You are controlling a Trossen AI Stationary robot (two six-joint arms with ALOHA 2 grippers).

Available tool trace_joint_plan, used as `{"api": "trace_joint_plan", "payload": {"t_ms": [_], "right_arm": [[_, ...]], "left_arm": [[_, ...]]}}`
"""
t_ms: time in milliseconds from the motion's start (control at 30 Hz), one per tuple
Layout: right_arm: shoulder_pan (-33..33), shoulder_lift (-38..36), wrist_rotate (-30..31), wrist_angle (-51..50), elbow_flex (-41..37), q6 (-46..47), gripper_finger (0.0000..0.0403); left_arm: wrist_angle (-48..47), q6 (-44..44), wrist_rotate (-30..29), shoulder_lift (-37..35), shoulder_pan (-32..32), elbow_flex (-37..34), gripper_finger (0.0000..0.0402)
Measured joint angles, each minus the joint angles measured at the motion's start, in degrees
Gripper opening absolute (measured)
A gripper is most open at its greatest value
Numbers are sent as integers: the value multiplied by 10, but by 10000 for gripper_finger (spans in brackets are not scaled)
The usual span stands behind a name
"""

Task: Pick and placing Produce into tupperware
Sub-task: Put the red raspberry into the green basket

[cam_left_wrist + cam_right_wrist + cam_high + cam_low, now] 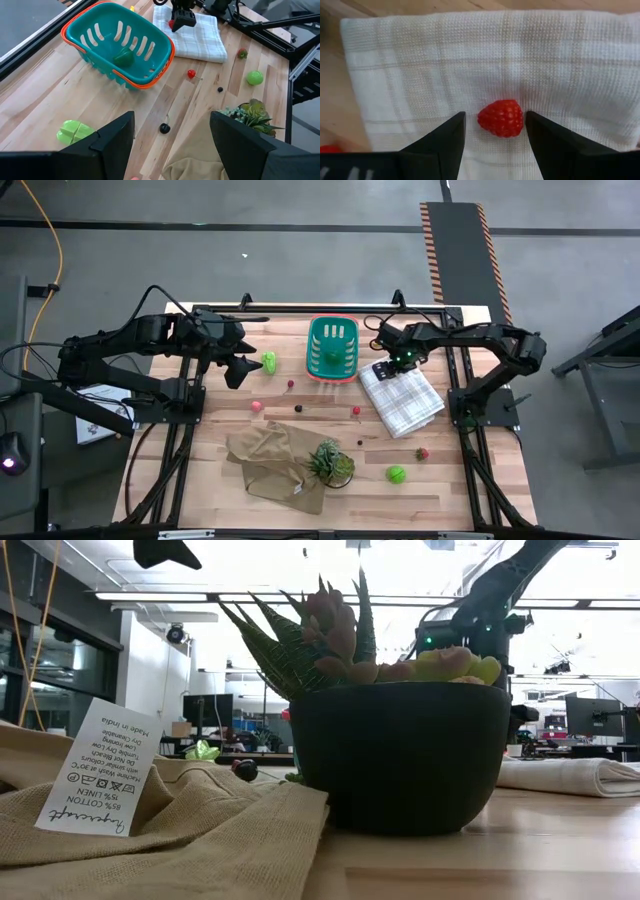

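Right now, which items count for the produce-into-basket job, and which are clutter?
Job: teal basket holding a dark green piece; raspberry between right gripper fingers; light green lump; green ball; small red balls.
Clutter: checked cloth; tan cloth; potted succulent.

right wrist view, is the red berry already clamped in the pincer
No, the red berry lies on the checked cloth between the open right pincer fingers, gaps either side.

One camera looks straight down on the whole tabletop [330, 510]. One sits level behind the potted plant [400, 755]. Wrist cameras peer past their fingers [440, 145]; both show the checked cloth [195, 37].
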Motion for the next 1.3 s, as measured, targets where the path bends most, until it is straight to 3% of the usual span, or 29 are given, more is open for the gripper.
{"api": "trace_joint_plan", "payload": {"t_ms": [333,833,1300], "right_arm": [[0,0,8,2,0,0,197],[0,0,10,2,0,0,118],[0,-38,1,-13,8,-7,113]], "left_arm": [[0,0,0,0,0,0,248],[0,-1,0,0,0,0,248],[0,-1,0,0,0,0,248]]}}
